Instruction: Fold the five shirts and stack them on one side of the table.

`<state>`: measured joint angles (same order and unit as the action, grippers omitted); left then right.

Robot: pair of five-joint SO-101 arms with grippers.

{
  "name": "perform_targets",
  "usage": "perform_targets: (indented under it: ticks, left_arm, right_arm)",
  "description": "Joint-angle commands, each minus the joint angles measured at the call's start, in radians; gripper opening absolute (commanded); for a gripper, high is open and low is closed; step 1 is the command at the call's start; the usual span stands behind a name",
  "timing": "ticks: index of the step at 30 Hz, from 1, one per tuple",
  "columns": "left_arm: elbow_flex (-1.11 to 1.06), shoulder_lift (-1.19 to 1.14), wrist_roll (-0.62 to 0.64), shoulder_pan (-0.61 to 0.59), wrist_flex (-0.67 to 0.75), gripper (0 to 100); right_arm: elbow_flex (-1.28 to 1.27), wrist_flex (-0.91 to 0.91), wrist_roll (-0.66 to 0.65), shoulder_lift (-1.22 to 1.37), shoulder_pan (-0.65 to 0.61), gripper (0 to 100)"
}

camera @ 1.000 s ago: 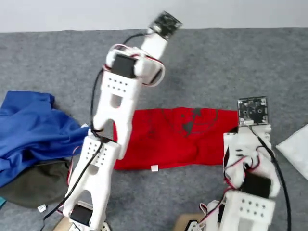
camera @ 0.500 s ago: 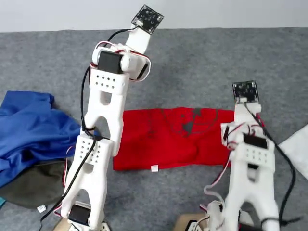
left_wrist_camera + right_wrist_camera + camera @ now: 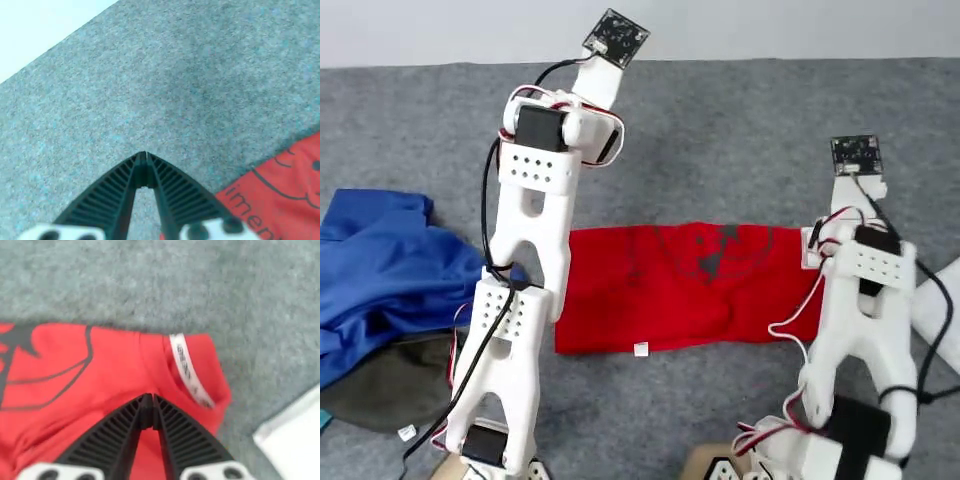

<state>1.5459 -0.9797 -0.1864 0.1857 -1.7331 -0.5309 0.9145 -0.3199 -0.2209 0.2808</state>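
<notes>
While the red shirt [image 3: 680,285] looks part-folded mid-frame, the blue shirt [image 3: 380,270] lies crumpled at left; left claw [image 3: 145,156] and right claw [image 3: 148,399] are closed, empty.

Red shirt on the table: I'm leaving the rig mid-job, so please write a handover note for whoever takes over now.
Left gripper: shut, empty, over the bare grey felt table just past the red printed shirt.
Right gripper: shut, above that shirt's collar end, near its white neck label.
Things: the red shirt lies as a flat band mid-table. A crumpled blue shirt lies on a dark olive shirt at the left. A white cloth is at the right edge.
Done: the red shirt looks partly folded.
Left: finish it, fold the others, stack them on one side.
</notes>
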Motion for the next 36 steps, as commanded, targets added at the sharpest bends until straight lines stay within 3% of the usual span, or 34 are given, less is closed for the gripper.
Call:
perform_targets:
  ticks: [1, 7, 14, 21, 28, 36]
  left_arm:
    - [0.039, 0.072, 0.002, -0.006, -0.023, 1]
    - [0.039, 0.072, 0.002, -0.006, -0.023, 1]
    - [0.038, 0.069, 0.002, 0.0, -0.023, 1]
    - [0.038, 0.074, 0.002, -0.009, -0.025, 1]
    - [0.038, 0.08, 0.002, 0.0, -0.025, 1]
    - [-0.004, 0.215, 0.002, -0.008, -0.025, 1]
  right_arm:
    - [0.069, 0.183, -0.005, -0.165, -0.053, 1.4]
    - [0.035, 0.38, 0.052, -0.265, -0.11, 1.7]
    - [-0.143, 0.196, 0.052, -0.137, -0.091, 1.7]
    - [-0.08, -0.004, -0.015, 0.093, 0.018, 1.9]
    - [0.074, 0.01, -0.025, 0.263, 0.061, 1.6]
    - [0.133, 0.143, -0.018, 0.217, 0.053, 1.5]
